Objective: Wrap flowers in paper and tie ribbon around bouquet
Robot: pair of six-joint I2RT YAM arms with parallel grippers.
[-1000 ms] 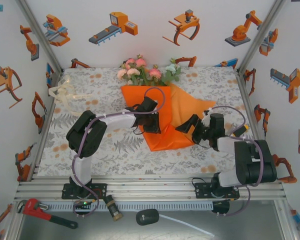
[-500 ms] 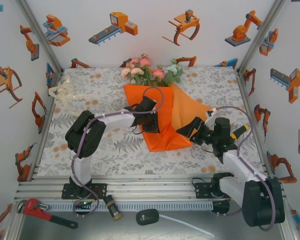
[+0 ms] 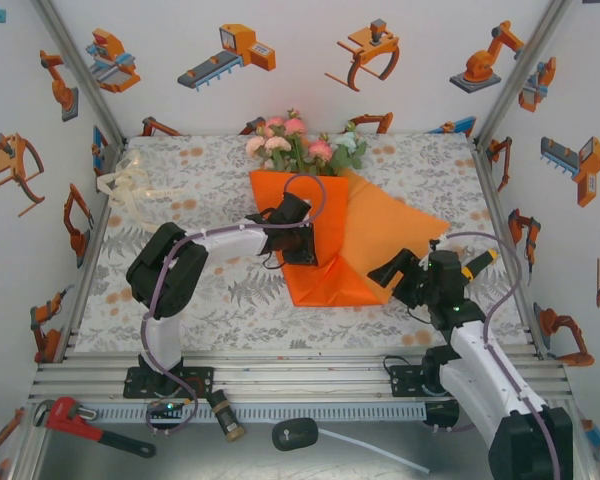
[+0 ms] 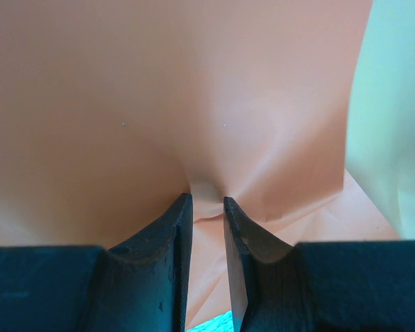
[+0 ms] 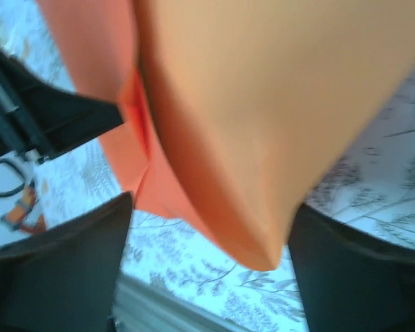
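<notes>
Your left gripper (image 3: 305, 254) sits on the paper (image 3: 380, 232); the flowers (image 3: 296, 146) lie beyond it, the ribbon (image 3: 130, 190) well to its left, your right gripper (image 3: 386, 272) to its right at the paper's edge.

White walls (image 3: 300, 90) close in the back and both sides, printed with orange and grey cartoon robot arms and machines. Slanted aluminium posts (image 3: 80, 70) mark the back corners. The desk (image 3: 210, 290) wears a cloth of grey leaves and small orange blossoms. A ribbed metal rail (image 3: 300, 385) runs along its near edge. Below it, on a grey ledge (image 3: 400, 440), lie a red pipe wrench (image 3: 90, 428), a brass fitting (image 3: 228, 422) and a black mallet (image 3: 295, 433) with a white handle (image 3: 375, 450). The light is bright and even.
</notes>
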